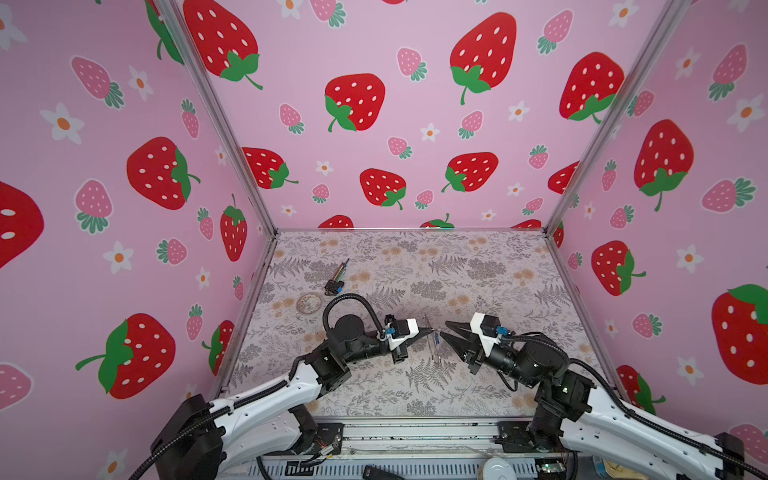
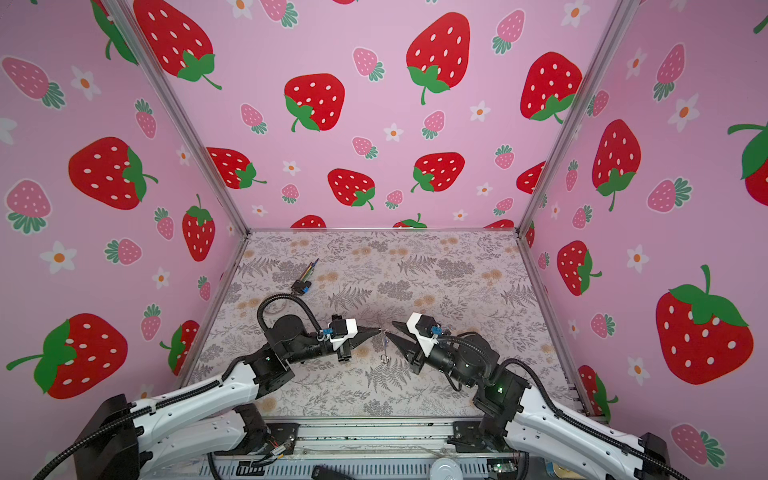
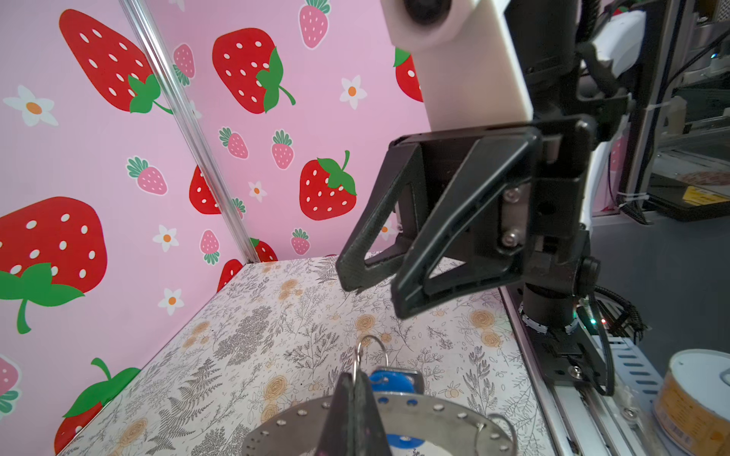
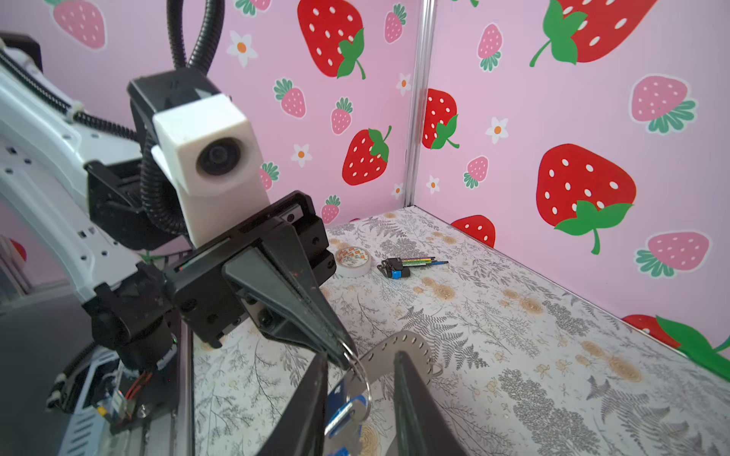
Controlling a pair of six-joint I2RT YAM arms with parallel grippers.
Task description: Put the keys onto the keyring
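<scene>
Keys (image 4: 343, 406): a bright-blue oblong tag with a bit of silver metal, strung on a thin wire loop (image 4: 368, 389). They sit mid-workspace between the two claws, a blue speck in both top views (image 1: 436, 337) (image 2: 386, 341).
Keys, long axis: the tag hangs from the loop with its free end toward the table (image 1: 478, 270). From the left wrist, the keys (image 3: 390, 381) show blue both beyond the grey band and through the open centre, so the tag runs across that band.
Keyring (image 3: 432, 414): a wide flat grey ring with small holes round its rim, right at the left claw's tips. It stands on edge with its flat faces turned toward the two arms. From the right wrist, the keyring (image 4: 412, 341) arches up behind one finger. Whether its lower edge touches the table cannot be told.
Left gripper (image 1: 432, 330): jaws pressed together, pinching the wire loop at the very tips. Whether the grey rim is caught too cannot be told.
Right gripper (image 3: 371, 296): jaws spread and clamping nothing. The tag and loop lie just short of its open fingertips, tip to tip with the left claw.
Plug with coloured wires (image 1: 334, 286): on the table, far left, well apart.
Pale tape roll (image 1: 309, 302): just beside the plug.
</scene>
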